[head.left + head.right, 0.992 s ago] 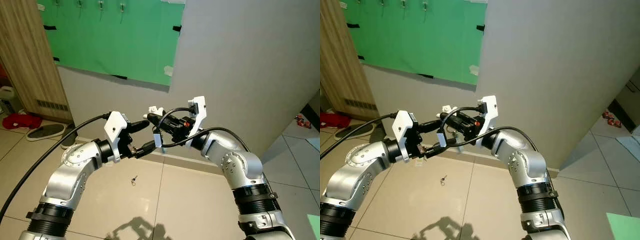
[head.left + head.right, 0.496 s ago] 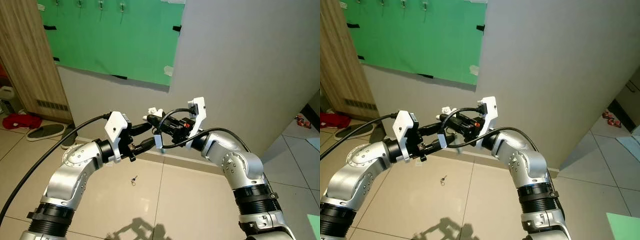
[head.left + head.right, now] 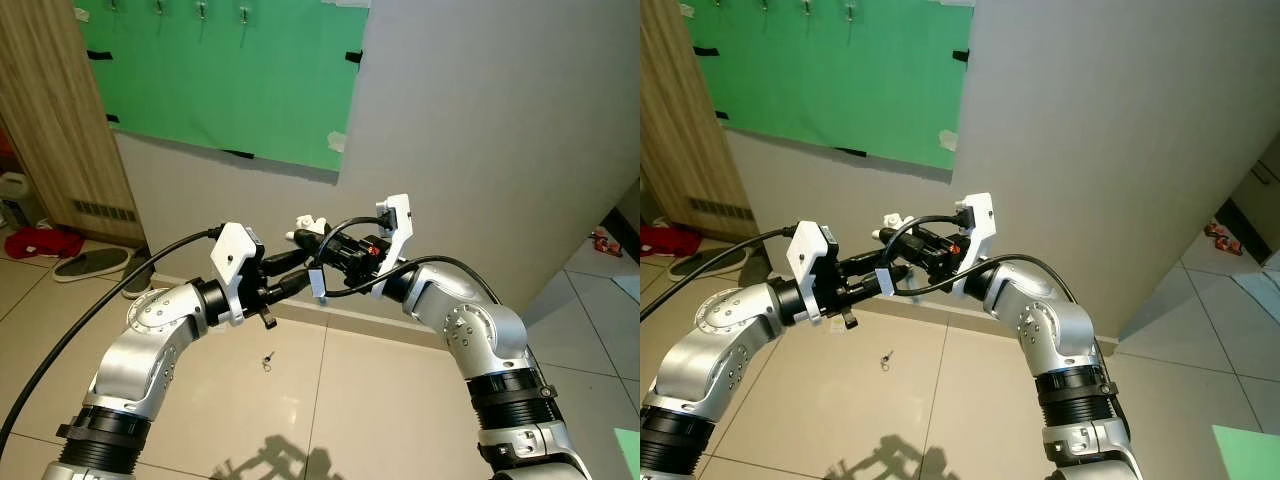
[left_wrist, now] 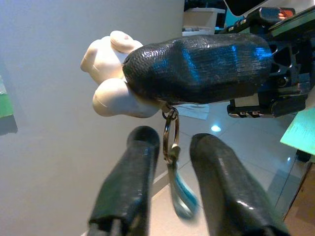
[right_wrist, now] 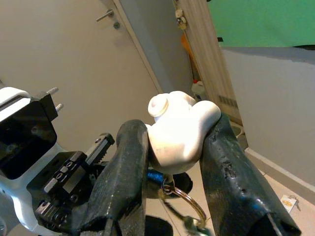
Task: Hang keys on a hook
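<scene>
Right wrist view gives you the clearest look at the keys (image 5: 179, 194): the right tool (image 5: 172, 142) is clamped on a white figure charm (image 5: 179, 128), one black finger on each side of it, and a metal key ring (image 5: 189, 204) hangs just below the charm with the left tool's black fingertip, shining blue, beside it.

Left wrist view shows you the left tool (image 4: 170, 147) with its two fingers narrowly apart, one on either side of the key ring, which hangs between them from under the right tool's finger (image 4: 197, 66). You cannot tell from these frames whether the pads touch the ring. A blurred blue tag (image 4: 179, 196) dangles below the ring.

From the head views, you have both tools meeting in mid-air in front of the grey wall (image 3: 500, 120), above the tiled floor (image 3: 300, 400). The green panel (image 3: 230, 80) is taped to the wall above and to the left of the charm, well apart from it, and a row of hooks (image 3: 201, 12) runs along its top edge. A small metal piece (image 3: 268, 362) lies on the floor below the charm.
</scene>
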You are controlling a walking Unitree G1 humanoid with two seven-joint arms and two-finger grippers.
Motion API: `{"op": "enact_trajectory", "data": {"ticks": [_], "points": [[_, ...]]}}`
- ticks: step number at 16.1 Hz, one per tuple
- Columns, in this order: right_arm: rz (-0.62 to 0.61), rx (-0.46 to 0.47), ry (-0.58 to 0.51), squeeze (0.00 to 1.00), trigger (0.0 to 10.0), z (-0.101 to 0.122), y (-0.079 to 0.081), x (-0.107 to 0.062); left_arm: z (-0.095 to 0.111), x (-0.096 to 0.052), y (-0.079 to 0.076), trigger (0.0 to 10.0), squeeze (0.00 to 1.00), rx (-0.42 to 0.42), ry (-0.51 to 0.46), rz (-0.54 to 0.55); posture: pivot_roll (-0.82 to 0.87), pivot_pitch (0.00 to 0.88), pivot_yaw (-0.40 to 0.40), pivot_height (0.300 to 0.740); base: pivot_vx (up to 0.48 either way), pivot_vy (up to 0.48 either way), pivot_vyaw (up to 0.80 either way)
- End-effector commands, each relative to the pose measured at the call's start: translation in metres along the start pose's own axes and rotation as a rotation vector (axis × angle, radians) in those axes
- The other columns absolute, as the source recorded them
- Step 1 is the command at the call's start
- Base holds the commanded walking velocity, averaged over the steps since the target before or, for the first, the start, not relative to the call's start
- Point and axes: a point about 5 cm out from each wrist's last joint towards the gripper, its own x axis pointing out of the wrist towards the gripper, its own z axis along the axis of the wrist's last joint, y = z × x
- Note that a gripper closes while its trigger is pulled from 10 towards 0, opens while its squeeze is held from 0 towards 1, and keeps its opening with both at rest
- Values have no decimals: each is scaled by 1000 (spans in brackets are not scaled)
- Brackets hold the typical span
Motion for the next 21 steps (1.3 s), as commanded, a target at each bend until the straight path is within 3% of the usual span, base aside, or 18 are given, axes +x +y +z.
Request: {"op": "enact_trajectory", "data": {"ticks": [1,13,15,16,17,20,21], "points": [[12,-1,-13,0,0,3,1,-4,5,0,1,0,0,7,-17,-1,33,0,-83,740,0,0,0],[-26,-3,-19,0,0,3,-4,-5,4,-1,0,0,0,4,-11,-1,37,0,-82,740,0,0,0],[-85,-55,-8,0,0,3,-9,-4,3,-2,-1,0,0,2,-10,-2,36,0,-82,740,0,0,0],[-118,-70,-15,0,10000,3,-12,-3,3,-2,-1,0,0,2,-8,0,37,0,-82,740,0,0,0],[-175,-65,-40,1000,10000,5,-18,-3,3,-2,0,0,0,2,-7,1,36,0,-82,740,0,0,0],[-286,-65,-116,1000,10000,13,-30,-7,3,-2,-1,0,0,3,-7,1,35,0,-82,740,0,0,0],[-341,-110,-125,1000,10000,15,-35,-9,3,-2,-1,0,0,2,-7,0,34,0,-83,740,0,0,0]]}}
